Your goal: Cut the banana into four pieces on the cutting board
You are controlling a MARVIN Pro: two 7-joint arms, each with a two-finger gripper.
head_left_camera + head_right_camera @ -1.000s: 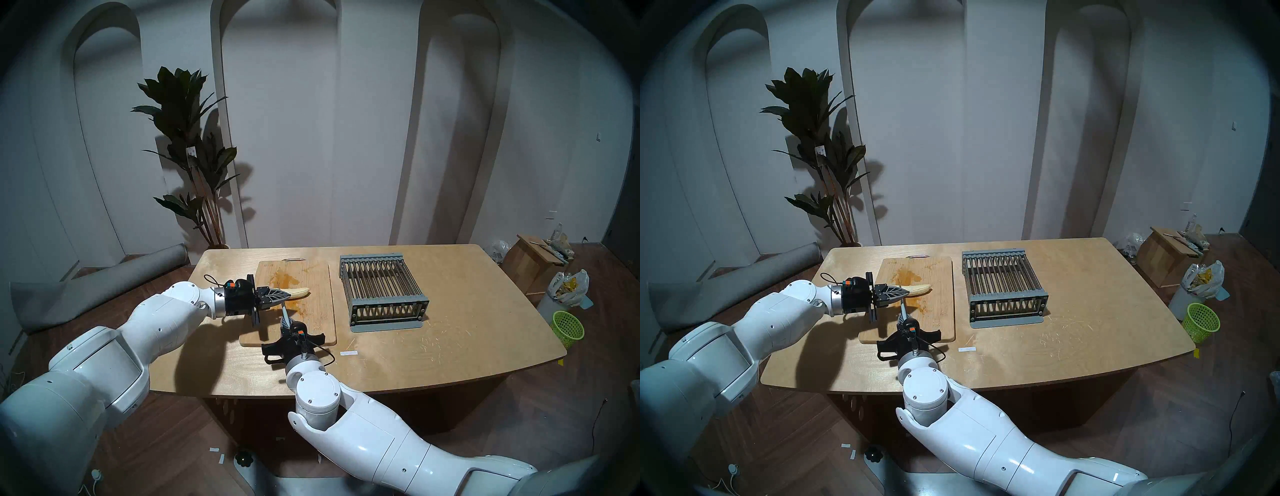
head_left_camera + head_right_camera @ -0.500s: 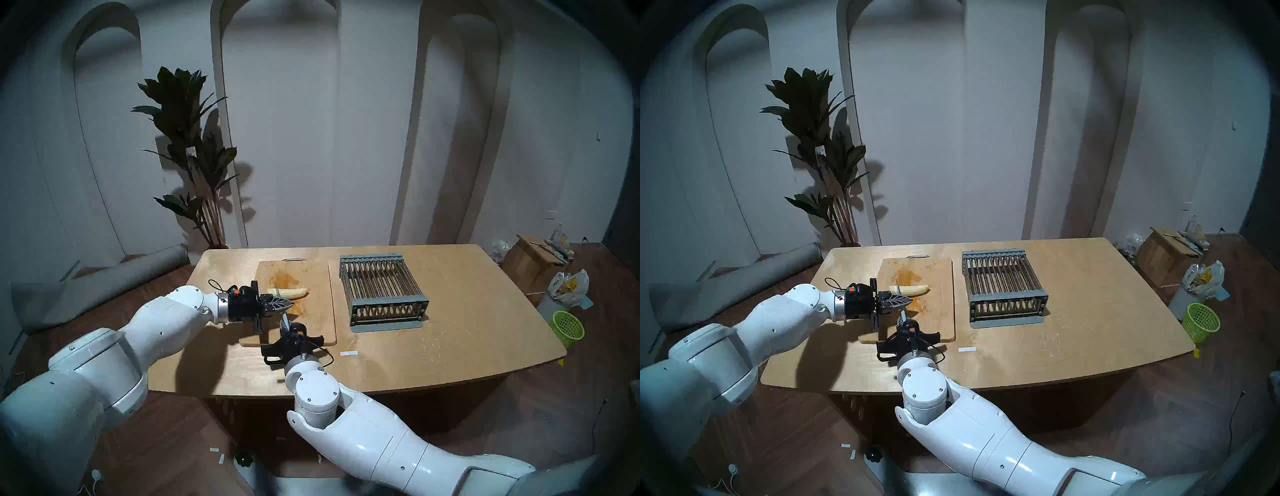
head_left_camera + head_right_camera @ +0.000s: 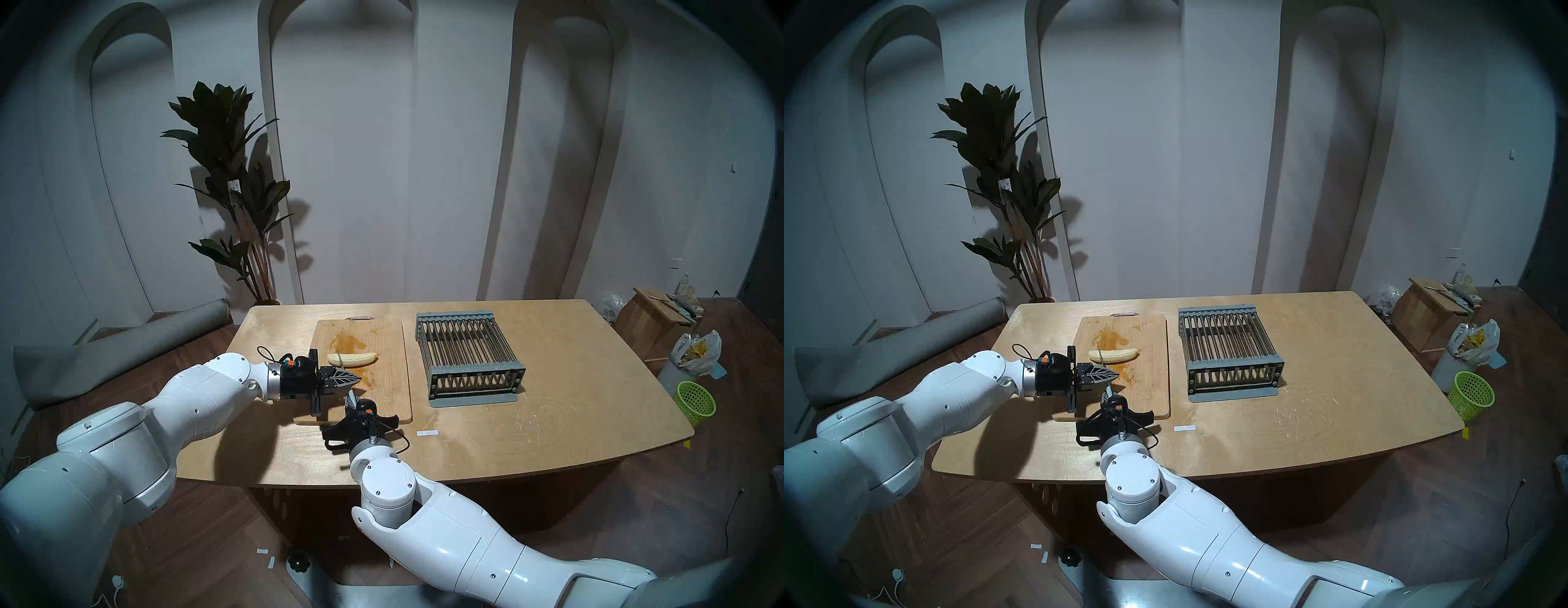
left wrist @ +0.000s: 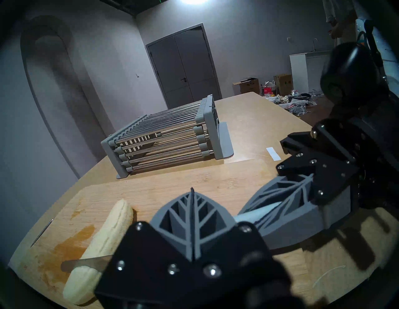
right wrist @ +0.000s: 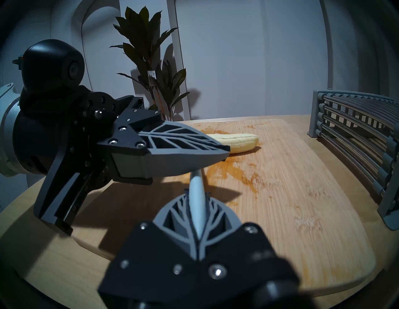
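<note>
the banana (image 3: 352, 359) is seen lying on its side on the far-left part of the cutting board (image 3: 390, 382), just beside an orange-brown stain (image 3: 348, 339). it is peeled and seems not yet divided, because no separate pieces can be found on the board. a knife (image 4: 86, 262) is laid across the banana near its left end, as is shown in the left wrist view; whether the blade has entered the flesh cannot be told. the pale handle of the knife is clenched by the right gripper (image 5: 196, 207), which is placed low over the near part of the board. the left gripper (image 3: 354, 376) is closed with nothing between its fingers, and it is held just beside the banana on the near side, apart from it. the grey metal rack (image 3: 466, 356) stands on the table (image 3: 551, 424) to the right of the board, close beside it. the step in hand is judged to be the first cut. for the next move, the blade should be pressed straight down, and the banana may need to be steadied, since it can roll.
</note>
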